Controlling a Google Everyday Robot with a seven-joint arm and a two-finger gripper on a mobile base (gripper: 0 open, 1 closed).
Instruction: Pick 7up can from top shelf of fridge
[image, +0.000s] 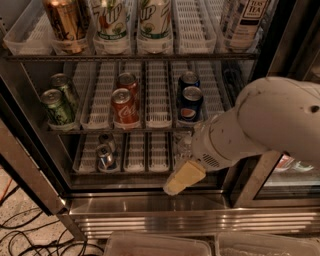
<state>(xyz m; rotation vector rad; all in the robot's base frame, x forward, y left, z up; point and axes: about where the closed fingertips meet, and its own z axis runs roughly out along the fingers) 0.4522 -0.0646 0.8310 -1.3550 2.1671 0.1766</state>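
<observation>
Two 7up cans, one (112, 22) beside the other (154, 20), stand upright in white lane trays on the top shelf (130, 57) of the fridge (190, 212). Their tops are cut off by the upper edge of the view. My gripper (181, 180) shows as a cream-coloured tip at the end of my big white arm (270, 120). It hangs low in front of the bottom rack, just above the stainless steel base. It is far below the 7up cans and to their right, and it holds nothing that I can see.
A gold-brown can (65, 22) stands left of the 7up cans and a tea can (245, 20) stands at the far right. The middle rack holds green cans (57, 107), red cola cans (124, 107) and blue Pepsi cans (190, 102). Silver cans (105, 155) sit below. Cables (25, 235) lie on the floor.
</observation>
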